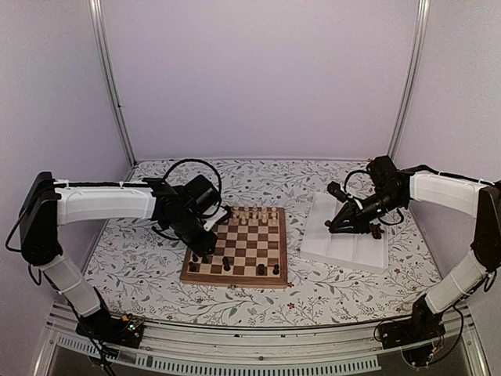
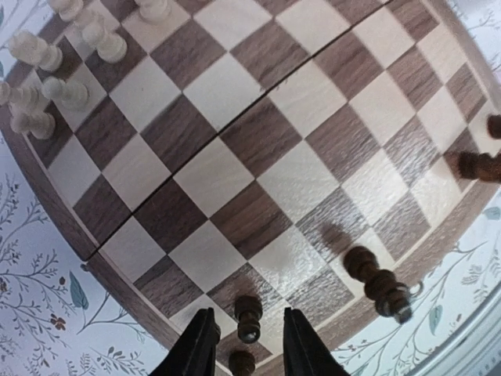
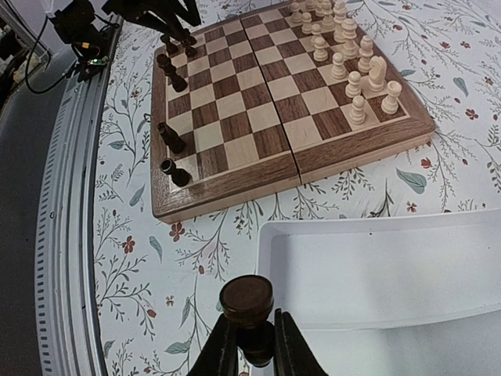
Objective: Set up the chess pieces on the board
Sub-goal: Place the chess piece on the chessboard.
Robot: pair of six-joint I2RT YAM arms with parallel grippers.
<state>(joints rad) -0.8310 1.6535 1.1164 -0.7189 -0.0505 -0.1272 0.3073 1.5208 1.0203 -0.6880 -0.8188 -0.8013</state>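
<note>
dark piece [image 2: 495,125]: cut by frame edge | held piece [image 3: 246,300]: base in view (right pincer [image 3: 254,319])

White arms [image 1: 102,204], black joints [image 1: 174,210], looping cables [image 1: 192,160]

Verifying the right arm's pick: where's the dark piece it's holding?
Right wrist view: the dark piece is clamped in the right gripper, by the edge of the white tray, in front of the board.

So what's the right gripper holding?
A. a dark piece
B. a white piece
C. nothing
A: in the right wrist view, the right gripper has its fingers closed on a dark piece with a round base.
</note>
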